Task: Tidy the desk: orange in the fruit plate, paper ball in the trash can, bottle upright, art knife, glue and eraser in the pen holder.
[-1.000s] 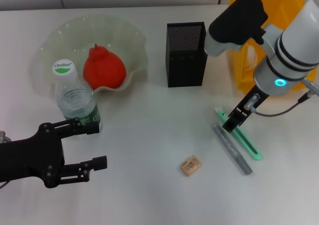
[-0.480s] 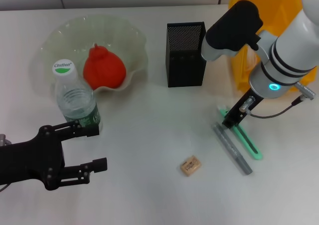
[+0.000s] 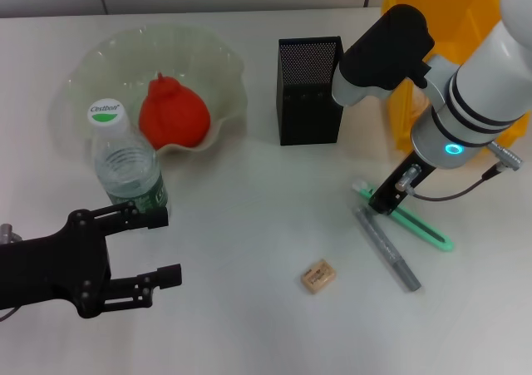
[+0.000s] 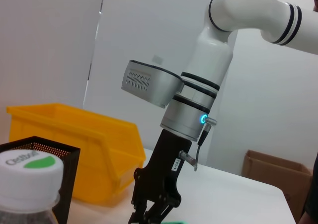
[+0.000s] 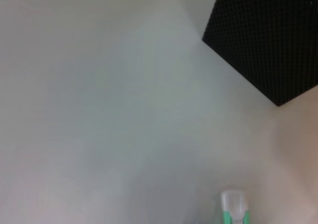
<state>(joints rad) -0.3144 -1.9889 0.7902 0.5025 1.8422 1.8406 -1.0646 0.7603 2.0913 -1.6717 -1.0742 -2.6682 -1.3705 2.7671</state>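
Note:
My right gripper is down on the far end of the green art knife and shut on it, to the right of and nearer than the black mesh pen holder. The knife's white tip shows in the right wrist view. A grey glue stick lies beside the knife, and the tan eraser lies further left. The orange sits in the clear fruit plate. The bottle stands upright. My left gripper is open beside its base. The paper ball is out of view.
A yellow bin stands at the back right, behind my right arm. The left wrist view shows the bottle cap, the pen holder, the bin and the right gripper farther off.
The near end of the art knife has swung away from the glue stick, toward the right, while my right gripper stayed on its far end. The left arm barely moved.

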